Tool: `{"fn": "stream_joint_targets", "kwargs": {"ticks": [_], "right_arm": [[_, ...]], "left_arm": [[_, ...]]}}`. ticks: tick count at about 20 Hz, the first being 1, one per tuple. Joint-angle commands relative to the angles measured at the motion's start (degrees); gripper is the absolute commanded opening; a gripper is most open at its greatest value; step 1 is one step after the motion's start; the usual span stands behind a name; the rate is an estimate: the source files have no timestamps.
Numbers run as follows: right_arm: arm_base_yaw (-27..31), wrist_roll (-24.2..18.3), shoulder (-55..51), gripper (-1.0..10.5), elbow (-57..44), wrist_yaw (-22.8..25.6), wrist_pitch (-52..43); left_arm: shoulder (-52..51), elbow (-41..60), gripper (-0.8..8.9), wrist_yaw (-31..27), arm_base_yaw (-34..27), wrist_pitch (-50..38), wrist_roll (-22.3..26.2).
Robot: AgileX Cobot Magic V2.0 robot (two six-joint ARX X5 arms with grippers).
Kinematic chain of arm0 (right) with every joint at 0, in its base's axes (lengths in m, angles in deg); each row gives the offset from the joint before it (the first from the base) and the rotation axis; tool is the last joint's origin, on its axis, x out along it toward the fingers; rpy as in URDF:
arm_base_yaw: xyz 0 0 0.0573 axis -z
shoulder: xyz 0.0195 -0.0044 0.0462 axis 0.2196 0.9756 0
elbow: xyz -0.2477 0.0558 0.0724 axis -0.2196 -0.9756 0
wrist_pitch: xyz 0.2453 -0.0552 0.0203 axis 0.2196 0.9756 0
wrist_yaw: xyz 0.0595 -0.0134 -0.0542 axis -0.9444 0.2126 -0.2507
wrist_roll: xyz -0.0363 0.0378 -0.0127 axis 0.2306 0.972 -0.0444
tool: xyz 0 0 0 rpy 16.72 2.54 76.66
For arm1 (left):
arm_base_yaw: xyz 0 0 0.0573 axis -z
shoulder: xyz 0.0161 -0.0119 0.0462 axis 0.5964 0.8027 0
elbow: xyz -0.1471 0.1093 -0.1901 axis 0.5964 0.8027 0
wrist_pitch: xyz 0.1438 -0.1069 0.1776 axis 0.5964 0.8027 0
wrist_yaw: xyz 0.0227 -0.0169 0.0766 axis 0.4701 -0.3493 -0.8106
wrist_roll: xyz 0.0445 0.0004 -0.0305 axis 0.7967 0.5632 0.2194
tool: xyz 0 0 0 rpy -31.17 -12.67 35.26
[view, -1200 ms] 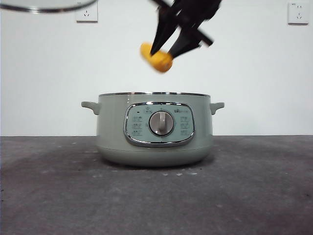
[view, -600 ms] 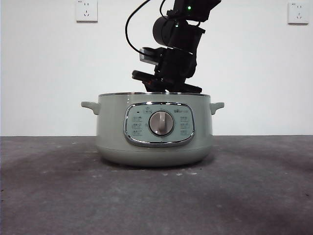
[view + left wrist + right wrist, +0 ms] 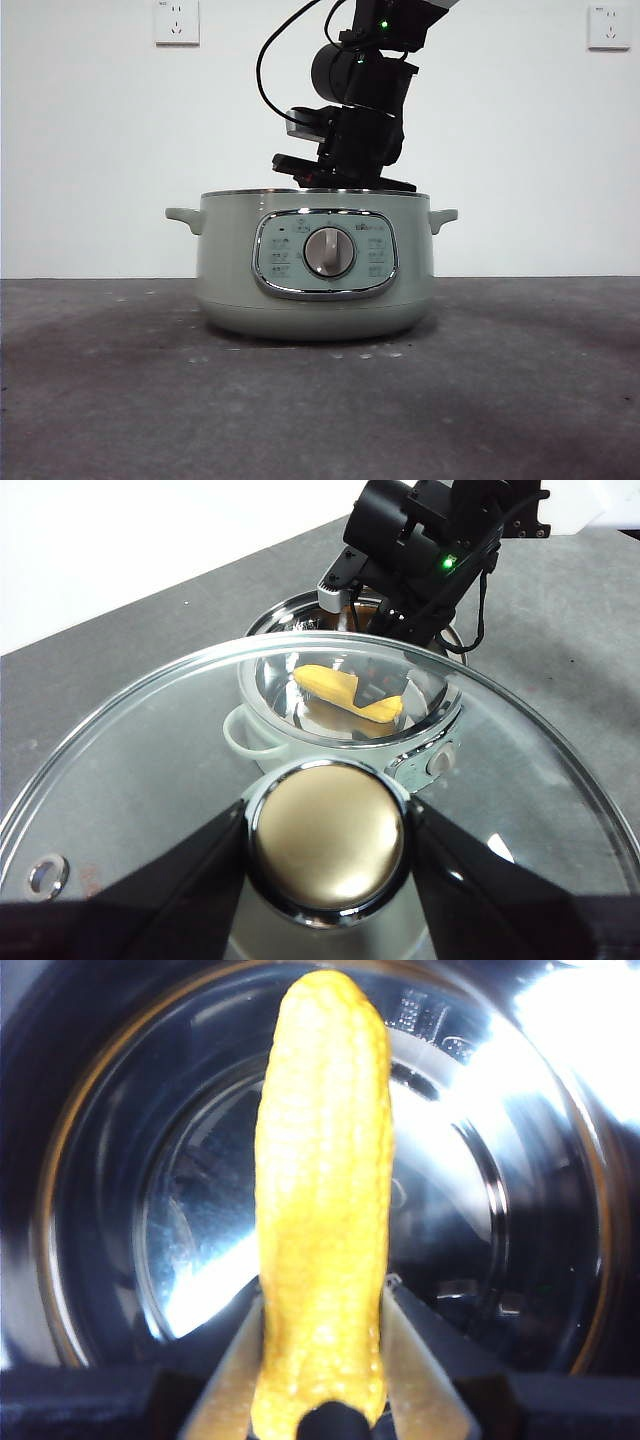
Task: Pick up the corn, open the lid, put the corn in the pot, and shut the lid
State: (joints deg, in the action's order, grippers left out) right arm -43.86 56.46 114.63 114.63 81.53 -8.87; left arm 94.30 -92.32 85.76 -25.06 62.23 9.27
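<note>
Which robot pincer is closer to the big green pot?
The right pincer. It reaches down into the large sage-green round electric pot, gripping the yellow corn cob. The left pincer is apart from the pot, holding the round glass lid by its knob.

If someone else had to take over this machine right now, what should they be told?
Left hand: shut on the lid by its knob, held up above the pot.
Right hand: shut on the corn, lowered into the open pot.
Done: corn picked up, lid off.
Left: let go of the corn inside the pot, pull the right hand out, put the lid back on.
</note>
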Motion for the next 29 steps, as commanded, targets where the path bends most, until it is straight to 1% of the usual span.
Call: {"fn": "stream_joint_targets", "kwargs": {"ticks": [1,2,5,7,10,13,15,19,23,24,26,29], "right_arm": [[-0.39,0.83,2.03,4.2,-0.07,-0.15,-0.61],[-0.44,0.9,1.99,4.4,0.04,-0.15,-0.57],[-0.44,1.22,1.03,4.4,1.03,-0.15,-0.28],[-0.46,1.22,-0.81,4.4,3.65,-0.76,1.05],[-0.44,1.25,-5.11,4.4,10.69,-0.74,5.77],[-0.42,1.18,-10.73,4.4,17.42,-0.72,12.9],[-0.35,0.15,-15.52,4.4,19.39,-0.57,17.4],[-0.31,-0.11,-23.69,4.4,19.41,1.4,21.38],[-0.31,0.17,-29.86,4.4,18.49,-1.42,21.53],[-0.33,0.17,-31.85,4.4,17.14,-2.38,21.55],[-0.37,0.09,-36.09,4.4,12.79,-2.75,21.55],[-0.37,0.09,-44.02,4.4,1.97,-2.71,21.55]], "left_arm": [[-0.63,-0.61,-0.06,0.63,-0.26,-2.73,-0.35],[-0.63,-0.61,-0.06,0.63,-0.26,-2.75,-0.35],[-0.63,-0.61,-0.06,0.63,-0.26,-2.8,-0.37],[-0.55,-0.61,-0.06,0.63,-0.26,-2.89,-0.35],[0.39,-0.61,-0.06,0.63,-0.26,-3.48,-0.35],[2.6,-0.61,-0.06,0.72,-0.2,-6.01,-0.39],[4.28,-0.61,-0.06,2.14,1.01,-7.98,-1.22],[8.33,-0.63,-0.06,2.14,3.74,-13.7,-1.22],[14.12,-0.96,-0.06,1.86,7.87,-17.88,-1.2],[15.76,-0.96,-0.06,1.64,8.79,-19.04,-1.2],[18.58,-1.14,-0.06,1.66,9.94,-21.22,-1.2],[23.28,-2.8,-0.06,1.66,11.19,-24.0,-1.18]]}}
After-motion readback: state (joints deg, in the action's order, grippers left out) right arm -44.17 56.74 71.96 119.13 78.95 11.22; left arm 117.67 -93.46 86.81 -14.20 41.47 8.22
